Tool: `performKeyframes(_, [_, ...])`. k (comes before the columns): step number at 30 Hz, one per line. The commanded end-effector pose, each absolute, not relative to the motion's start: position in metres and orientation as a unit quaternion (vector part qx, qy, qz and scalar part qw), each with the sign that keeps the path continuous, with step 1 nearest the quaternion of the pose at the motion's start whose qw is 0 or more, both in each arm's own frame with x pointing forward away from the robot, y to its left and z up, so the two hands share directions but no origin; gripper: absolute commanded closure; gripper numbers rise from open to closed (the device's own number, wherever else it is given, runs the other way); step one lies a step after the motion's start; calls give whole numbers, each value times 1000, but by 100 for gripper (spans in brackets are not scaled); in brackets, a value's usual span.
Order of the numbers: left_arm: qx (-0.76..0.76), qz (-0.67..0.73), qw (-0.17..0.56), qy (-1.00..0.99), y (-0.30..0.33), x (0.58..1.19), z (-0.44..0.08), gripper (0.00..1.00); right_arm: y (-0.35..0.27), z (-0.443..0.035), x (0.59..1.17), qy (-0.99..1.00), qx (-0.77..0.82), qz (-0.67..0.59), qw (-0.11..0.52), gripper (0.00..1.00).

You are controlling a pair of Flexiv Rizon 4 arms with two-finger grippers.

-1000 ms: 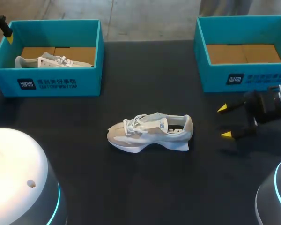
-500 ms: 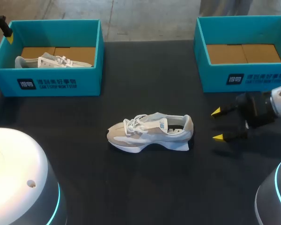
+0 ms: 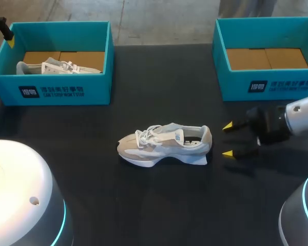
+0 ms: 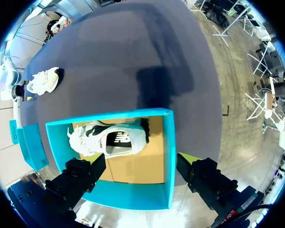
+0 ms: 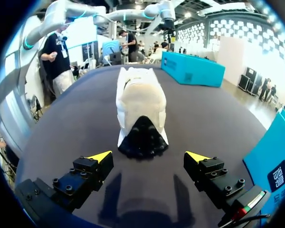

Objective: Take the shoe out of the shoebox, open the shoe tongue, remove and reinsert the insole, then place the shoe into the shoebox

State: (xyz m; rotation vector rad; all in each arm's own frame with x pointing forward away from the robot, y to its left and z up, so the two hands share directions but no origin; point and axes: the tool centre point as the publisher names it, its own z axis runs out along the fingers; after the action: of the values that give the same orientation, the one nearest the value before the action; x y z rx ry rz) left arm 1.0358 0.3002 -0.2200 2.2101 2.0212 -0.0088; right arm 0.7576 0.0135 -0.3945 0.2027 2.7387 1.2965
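Observation:
A beige and white sneaker [image 3: 164,144] lies on its sole mid-table, toe to the left and heel to the right. My right gripper [image 3: 228,139] is open just right of the heel, not touching it. In the right wrist view the sneaker's heel [image 5: 140,107] lies straight ahead of the open gripper [image 5: 149,161]. My left gripper [image 4: 140,166] hangs open above the left teal shoebox [image 4: 133,197], which holds a second sneaker [image 4: 109,137]. In the head view that left shoebox [image 3: 61,92] and its sneaker [image 3: 56,66] are at the back left.
A second teal shoebox [image 3: 267,84] with only a brown cardboard floor stands at the back right, just behind my right gripper. A black part of my left arm [image 3: 1,26] shows at the left box's far corner. Dark tabletop [image 3: 159,205] surrounds the loose sneaker.
My right gripper has moved left across the table toward the sneaker's heel, staying open. The sneaker and my left arm have not moved.

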Motion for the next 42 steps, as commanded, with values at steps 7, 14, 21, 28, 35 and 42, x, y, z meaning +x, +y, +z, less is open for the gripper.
performKeyframes(7, [736, -2, 73, 673, 300, 1036, -219, 0, 55, -397, 759, 898, 72, 433, 47, 0])
performKeyframes(14, [736, -2, 73, 673, 300, 1036, -219, 0, 71, -394, 759, 894, 67, 440, 52, 0])
performKeyframes(21, [736, -2, 73, 673, 300, 1036, -219, 0, 83, -399, 760, 893, 63, 444, 46, 0])
performKeyframes(28, [736, -2, 73, 673, 300, 1036, -219, 0, 93, -407, 766, 891, 58, 448, 40, 0])
performKeyframes(35, [736, -2, 73, 673, 300, 1036, -219, 0, 102, -415, 772, 890, 51, 452, 33, 0])
performKeyframes(42, [736, -2, 73, 673, 300, 1036, -219, 0, 104, -419, 772, 889, 50, 454, 28, 1])
